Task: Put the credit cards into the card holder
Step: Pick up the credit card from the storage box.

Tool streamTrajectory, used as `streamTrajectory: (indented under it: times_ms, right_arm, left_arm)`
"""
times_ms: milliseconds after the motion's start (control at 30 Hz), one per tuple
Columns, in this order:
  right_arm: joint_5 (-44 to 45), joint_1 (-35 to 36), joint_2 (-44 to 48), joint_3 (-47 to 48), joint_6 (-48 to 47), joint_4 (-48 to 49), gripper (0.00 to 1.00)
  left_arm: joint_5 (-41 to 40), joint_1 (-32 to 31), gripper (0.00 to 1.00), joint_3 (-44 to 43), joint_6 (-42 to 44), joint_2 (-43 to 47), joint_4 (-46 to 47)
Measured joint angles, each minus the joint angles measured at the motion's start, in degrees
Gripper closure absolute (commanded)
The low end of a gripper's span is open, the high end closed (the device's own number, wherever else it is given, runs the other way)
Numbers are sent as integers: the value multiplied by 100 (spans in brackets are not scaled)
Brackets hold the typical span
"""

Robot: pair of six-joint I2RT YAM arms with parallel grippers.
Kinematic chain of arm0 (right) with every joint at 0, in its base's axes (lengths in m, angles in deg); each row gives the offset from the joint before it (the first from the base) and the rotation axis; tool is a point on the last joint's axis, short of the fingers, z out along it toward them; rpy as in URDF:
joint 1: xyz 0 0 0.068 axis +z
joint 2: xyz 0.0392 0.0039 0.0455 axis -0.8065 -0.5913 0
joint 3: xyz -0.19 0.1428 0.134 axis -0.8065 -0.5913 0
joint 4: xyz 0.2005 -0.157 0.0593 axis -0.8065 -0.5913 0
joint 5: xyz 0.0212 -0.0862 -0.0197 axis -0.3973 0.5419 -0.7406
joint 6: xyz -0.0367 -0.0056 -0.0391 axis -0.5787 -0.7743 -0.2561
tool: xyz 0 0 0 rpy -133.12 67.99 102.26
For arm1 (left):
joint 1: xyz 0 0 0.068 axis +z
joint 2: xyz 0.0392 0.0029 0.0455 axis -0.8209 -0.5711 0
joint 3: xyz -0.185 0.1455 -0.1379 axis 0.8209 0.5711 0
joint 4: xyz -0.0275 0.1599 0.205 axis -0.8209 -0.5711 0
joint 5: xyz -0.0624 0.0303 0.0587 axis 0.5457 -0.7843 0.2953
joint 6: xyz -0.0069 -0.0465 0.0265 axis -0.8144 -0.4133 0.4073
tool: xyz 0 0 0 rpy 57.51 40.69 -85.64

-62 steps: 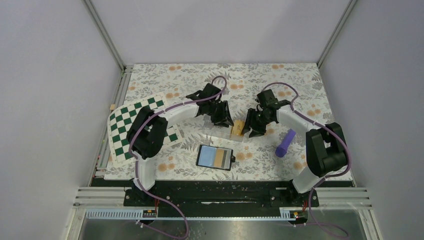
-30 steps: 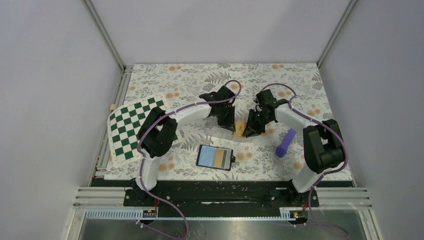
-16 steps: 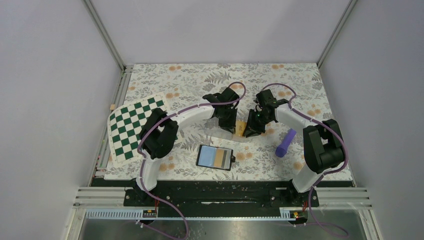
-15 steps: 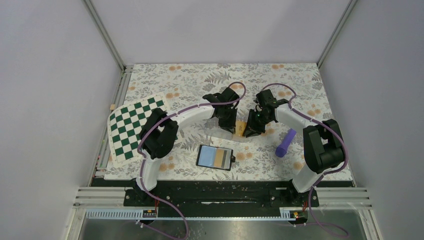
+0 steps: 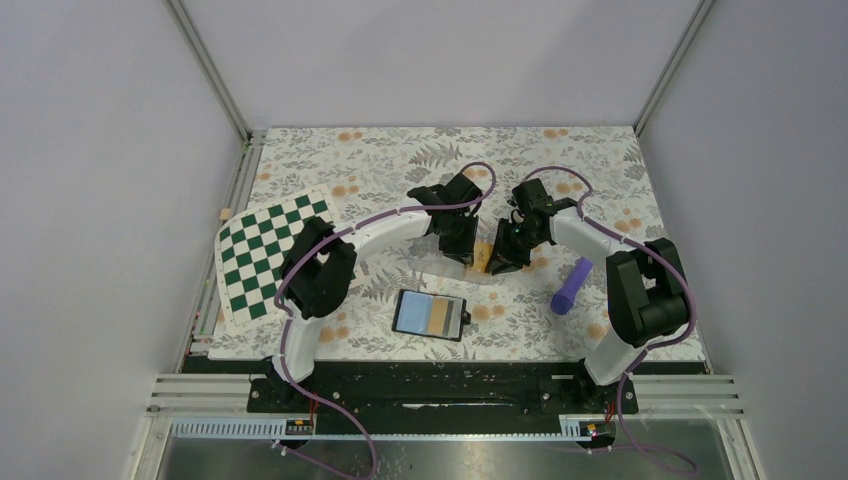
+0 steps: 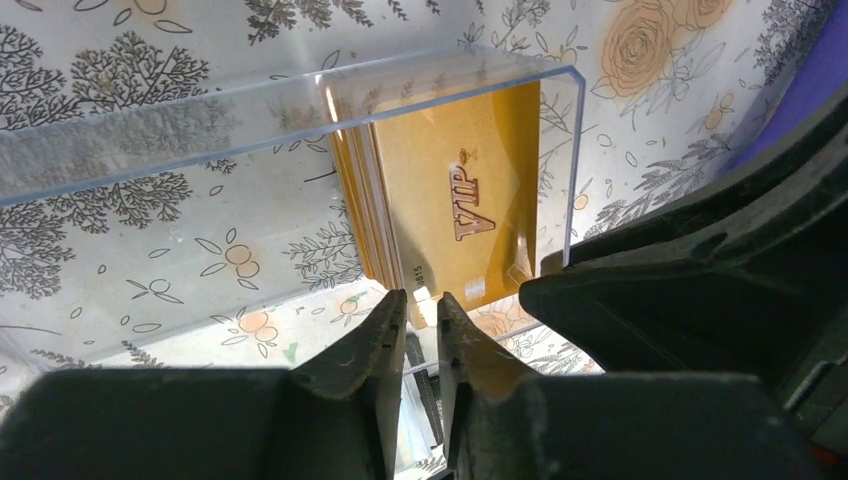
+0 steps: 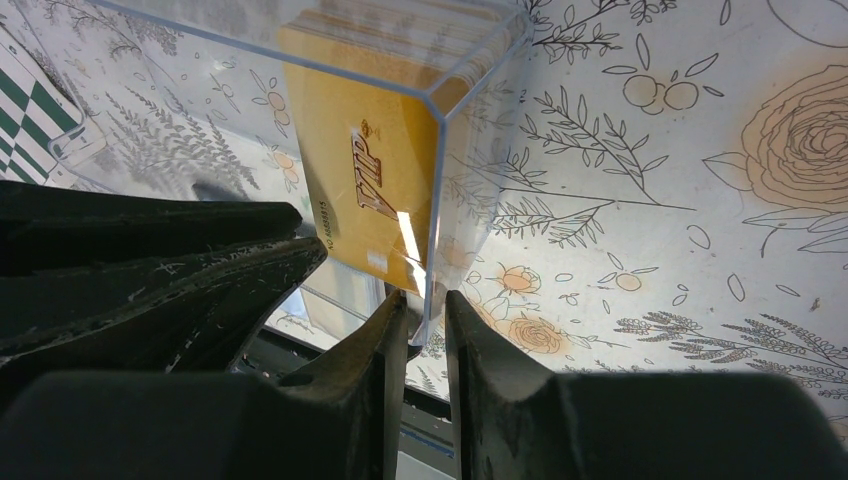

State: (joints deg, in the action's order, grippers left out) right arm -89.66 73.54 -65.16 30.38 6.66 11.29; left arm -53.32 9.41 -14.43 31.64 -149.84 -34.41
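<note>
Gold "VIP" credit cards (image 6: 470, 215) stand on edge as a stack at one end of a clear plastic box (image 6: 250, 110). In the overhead view the cards (image 5: 481, 255) show between both grippers. My left gripper (image 6: 422, 298) is over the front card's near edge, its jaws a narrow gap apart and the card's edge just at the tips. My right gripper (image 7: 420, 300) is shut on the box's end wall (image 7: 437, 200), next to the cards (image 7: 370, 190). The card holder (image 5: 431, 313) lies open and flat nearer the bases, showing pale pockets and a tan one.
A purple cylinder (image 5: 571, 285) lies to the right of the box. A green-and-white checkered board (image 5: 270, 255) sits at the left, partly under the left arm. The floral cloth (image 5: 400, 160) covers the table.
The left gripper has moved right to the stack of cards, and its jaws have closed slightly. The right gripper has closed on the box wall.
</note>
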Motion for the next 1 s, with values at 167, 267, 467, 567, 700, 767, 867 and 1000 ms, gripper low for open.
streamTrajectory:
  times_ms: [167, 267, 467, 567, 700, 767, 867, 1000]
  right_arm:
    - [-2, 0, 0, 0, 0, 0, 73]
    - [-4, 0, 0, 0, -2, 0, 73]
    - [-9, 0, 0, -2, -9, 0, 73]
    - [-11, 0, 0, -2, -22, 0, 73]
    - [-13, 0, 0, -2, -37, 0, 73]
    - [-17, 0, 0, -2, -39, 0, 73]
    - [-28, 0, 0, -2, -44, 0, 73]
    - [-46, -4, 0, -2, -44, -2, 73]
  left_arm:
    - [-149, 0, 80, 0, -4, 0, -52]
    - [-162, 0, 84, 0, -4, 0, -81]
    - [-157, -37, 93, -15, -4, 0, -140]
    - [-144, -76, 97, -98, 2, -2, -168]
    - [-109, -131, 98, -195, 2, -2, -140]
    - [-76, -149, 97, -199, 2, -2, -103]
    - [-70, -157, 84, -199, 0, -2, -96]
    - [-175, -162, 76, -199, 13, -2, -133]
